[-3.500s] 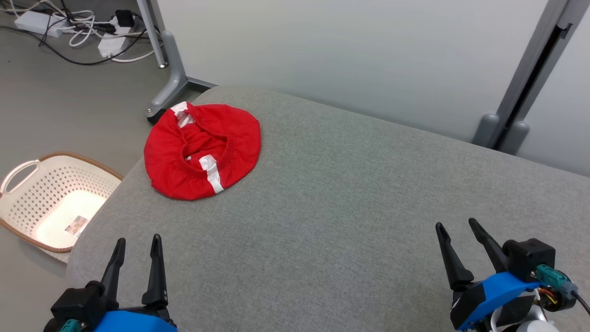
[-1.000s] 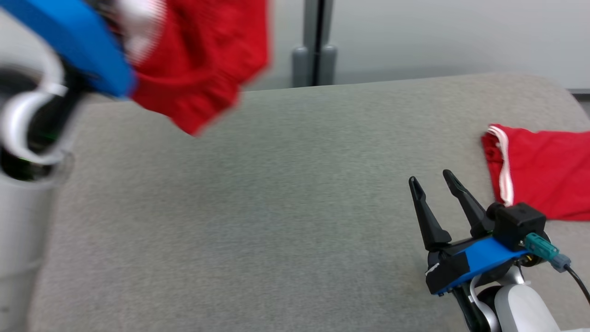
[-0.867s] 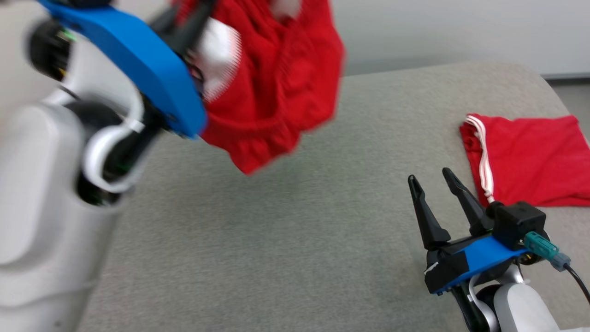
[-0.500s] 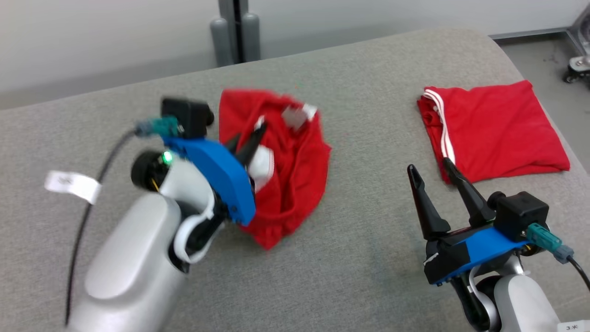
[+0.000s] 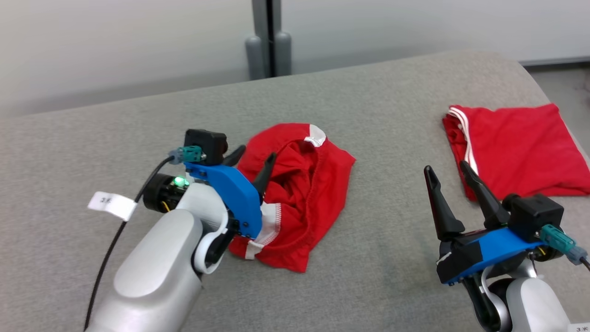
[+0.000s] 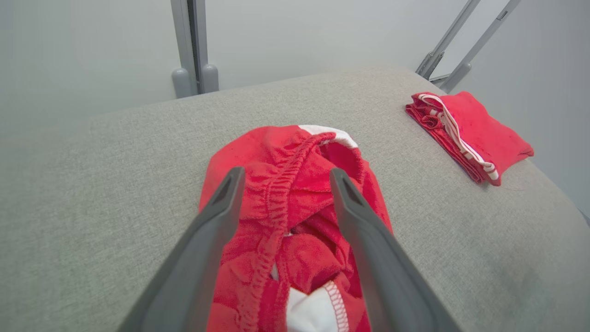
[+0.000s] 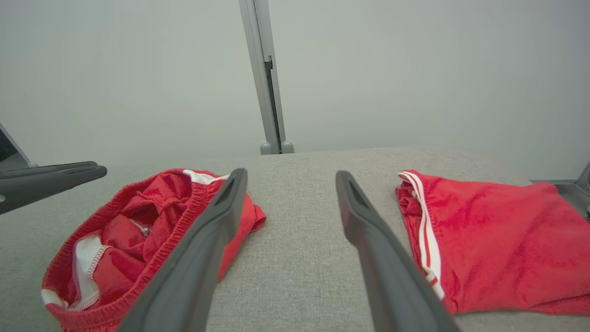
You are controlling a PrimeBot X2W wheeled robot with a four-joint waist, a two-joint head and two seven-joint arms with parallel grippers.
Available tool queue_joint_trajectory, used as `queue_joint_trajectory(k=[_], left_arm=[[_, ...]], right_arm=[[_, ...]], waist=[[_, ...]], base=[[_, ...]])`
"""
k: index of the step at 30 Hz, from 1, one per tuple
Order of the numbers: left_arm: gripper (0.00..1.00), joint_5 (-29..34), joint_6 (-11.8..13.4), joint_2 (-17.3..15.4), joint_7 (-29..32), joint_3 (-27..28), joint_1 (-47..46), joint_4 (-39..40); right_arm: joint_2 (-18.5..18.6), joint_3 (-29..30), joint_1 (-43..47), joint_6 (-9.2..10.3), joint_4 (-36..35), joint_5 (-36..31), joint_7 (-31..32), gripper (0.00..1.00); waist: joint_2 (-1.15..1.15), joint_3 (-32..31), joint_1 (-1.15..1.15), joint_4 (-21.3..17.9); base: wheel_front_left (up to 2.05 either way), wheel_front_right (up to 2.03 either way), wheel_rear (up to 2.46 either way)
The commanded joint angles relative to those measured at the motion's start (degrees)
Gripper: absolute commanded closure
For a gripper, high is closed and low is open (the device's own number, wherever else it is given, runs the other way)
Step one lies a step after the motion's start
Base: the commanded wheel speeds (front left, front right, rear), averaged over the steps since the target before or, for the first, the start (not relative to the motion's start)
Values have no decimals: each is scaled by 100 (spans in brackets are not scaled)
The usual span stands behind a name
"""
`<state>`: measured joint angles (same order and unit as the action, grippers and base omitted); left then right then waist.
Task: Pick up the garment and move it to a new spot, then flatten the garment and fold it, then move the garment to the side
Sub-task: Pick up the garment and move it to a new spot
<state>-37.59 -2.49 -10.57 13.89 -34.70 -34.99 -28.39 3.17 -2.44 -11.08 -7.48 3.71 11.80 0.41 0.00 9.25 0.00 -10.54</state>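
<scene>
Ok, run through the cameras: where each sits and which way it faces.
Head view: on the head, facing down at the grey table; shows left gripper, open over the crumpled garment, and right gripper, open.
Left wrist view: on that wrist, looking along its own fingers down onto the crumpled garment.
Right wrist view: on that wrist, looking low across the table between its own fingers; left gripper's tips at left.
Shared: all three show the crumpled and the folded garment.

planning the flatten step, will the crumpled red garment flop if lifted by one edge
Likely floppy: the crumpled garment lies in soft bunched folds. Probably light, being thin cloth. Pushed, it may wrinkle on the textured grey surface rather than slide.
</scene>
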Motion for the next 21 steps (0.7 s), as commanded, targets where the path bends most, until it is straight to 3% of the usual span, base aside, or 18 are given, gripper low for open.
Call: queue_joint_trajectory(k=[1,14,21], left_arm=[[0,43,50,-79,-58,31,43,57],[0,-4,909,-718,-1960,1062,1741,1521],[0,77,1155,-875,-2771,1485,2785,2086]], right_arm=[[-10,23,85,-4,-40,-36,8,0],[-18,253,614,-4,-29,-6,94,0],[-26,355,854,-4,-30,24,84,0]], waist=[[0,-35,0,61],[0,-534,0,590],[0,-715,0,731]], base=[[0,0,0],[0,0,0],[0,0,0]])
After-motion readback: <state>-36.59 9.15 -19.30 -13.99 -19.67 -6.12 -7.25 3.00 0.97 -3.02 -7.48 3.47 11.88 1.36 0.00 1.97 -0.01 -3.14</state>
